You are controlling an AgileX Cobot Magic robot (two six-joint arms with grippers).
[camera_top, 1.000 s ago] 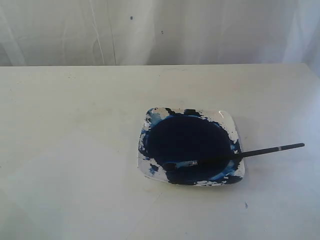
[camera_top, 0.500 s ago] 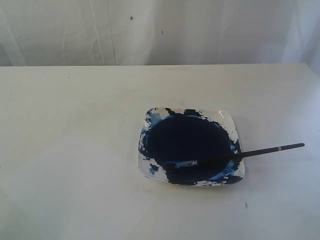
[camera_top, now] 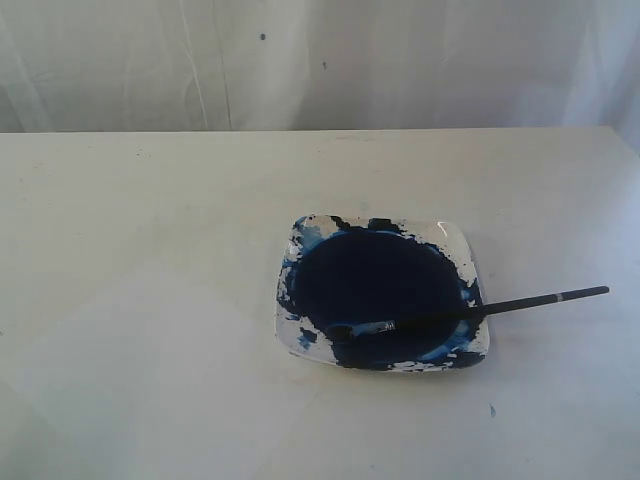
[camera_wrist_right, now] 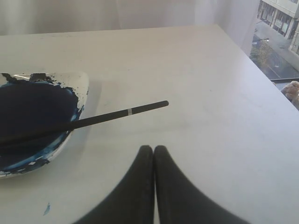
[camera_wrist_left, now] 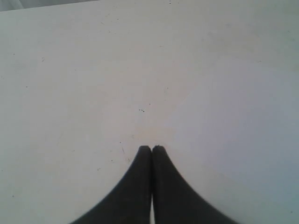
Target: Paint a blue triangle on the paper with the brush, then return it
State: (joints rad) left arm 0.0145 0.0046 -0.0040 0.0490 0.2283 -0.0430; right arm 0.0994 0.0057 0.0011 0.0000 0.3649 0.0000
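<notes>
A: From the exterior view, shows what?
B: Shows the brush (camera_top: pixel 470 313) lying across the dish (camera_top: pixel 452 233), bristles in the paint pool (camera_top: pixel 380 280), handle end jutting past the rim over the table (camera_top: pixel 150 250). Shows no blue triangle; cannot make out the paper against the white. No arm in sight here.
A: And from the left wrist?
B: Shows the left gripper (camera_wrist_left: pixel 152 148) pressed closed on nothing, above bare white surface.
A: From the right wrist?
B: Shows the right gripper (camera_wrist_right: pixel 153 148) likewise clenched and empty, near the handle's free end, not touching.
A: Stage, then?
B: Looks like the very start, before any pickup. Calls for spreading the right jaws, lining up with the handle beyond the rim, closing there, then lifting cleanly.
</notes>
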